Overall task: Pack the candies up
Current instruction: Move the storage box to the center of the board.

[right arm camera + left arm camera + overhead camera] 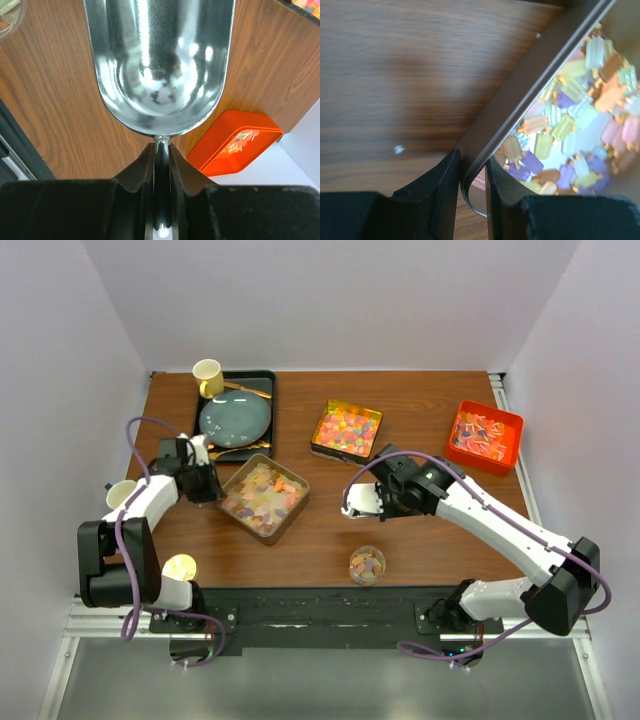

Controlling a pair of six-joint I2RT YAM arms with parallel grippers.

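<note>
Three open containers hold the candies. Pastel candies (pixel 262 495) fill a brown square metal tray (pixel 515 95), bright multicolour candies (pixel 346 430) a gold-rimmed square tin (pixel 338 455), and red-white candies (pixel 482 435) an orange plastic tray (pixel 512 447). One clear cup (pixel 367 565) at the front holds a few more. A dark tray with a blue-grey plate (pixel 235 418) sits just behind the left gripper (pixel 472 165), whose jaws pinch the brown tray's rim, with sweets just beside one finger. The right gripper (pixel 160 150) is clamped on the handle of one empty shiny metal scoop (pixel 160 60), over wood near the cup.

Wooden tabletop (pixel 320 535): rear left, dark tray (pixel 265 378) bearing blue-grey plate (pixel 235 418), yellow mug (pixel 207 375) at its corner; brown tin (pixel 520 95) beside it; gold round lid (pixel 180 566) front left; metal scoop (pixel 160 60) at centre.
</note>
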